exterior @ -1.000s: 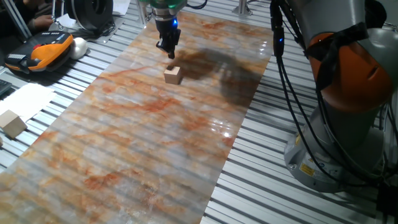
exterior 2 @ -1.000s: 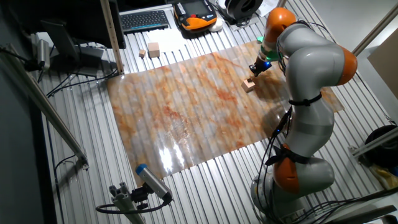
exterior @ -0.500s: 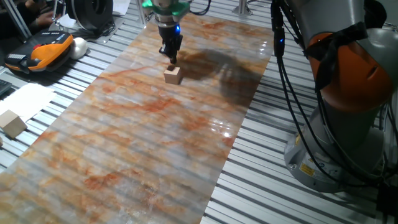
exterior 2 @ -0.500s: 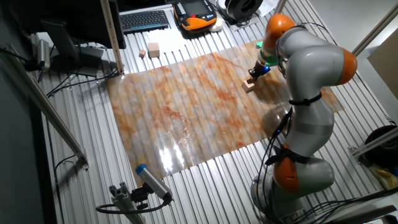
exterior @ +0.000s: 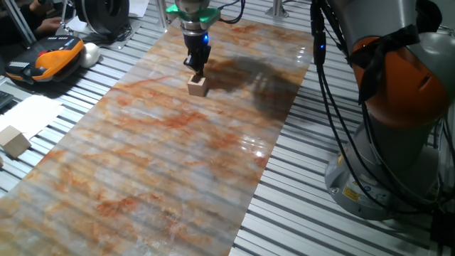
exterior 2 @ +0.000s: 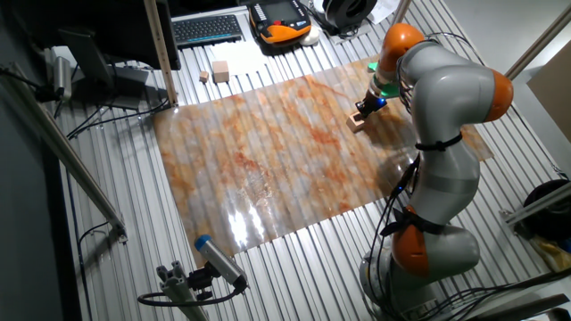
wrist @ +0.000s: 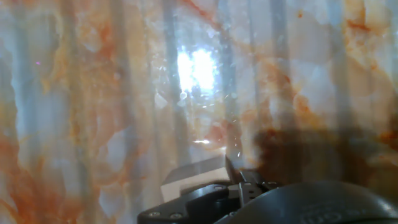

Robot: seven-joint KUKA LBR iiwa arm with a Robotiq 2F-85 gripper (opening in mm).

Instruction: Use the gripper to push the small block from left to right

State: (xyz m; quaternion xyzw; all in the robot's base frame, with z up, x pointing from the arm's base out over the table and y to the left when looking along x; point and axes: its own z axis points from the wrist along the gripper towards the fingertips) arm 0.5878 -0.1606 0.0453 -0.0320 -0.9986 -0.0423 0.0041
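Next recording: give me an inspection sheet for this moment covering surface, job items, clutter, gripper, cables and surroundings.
Surface: marbled orange-grey mat on a slatted metal table.
Job items: small block sits on the mat at its far end.
Clutter: larger wooden block off the mat on the slats; white paper beside it.
Gripper: gripper right above the small block, fingers close together; contact cannot be told.
Cables: black cables hang along the arm.
Surroundings: orange-black pendant, keyboard.

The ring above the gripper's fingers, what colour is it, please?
Green ring, clearest in one fixed view.
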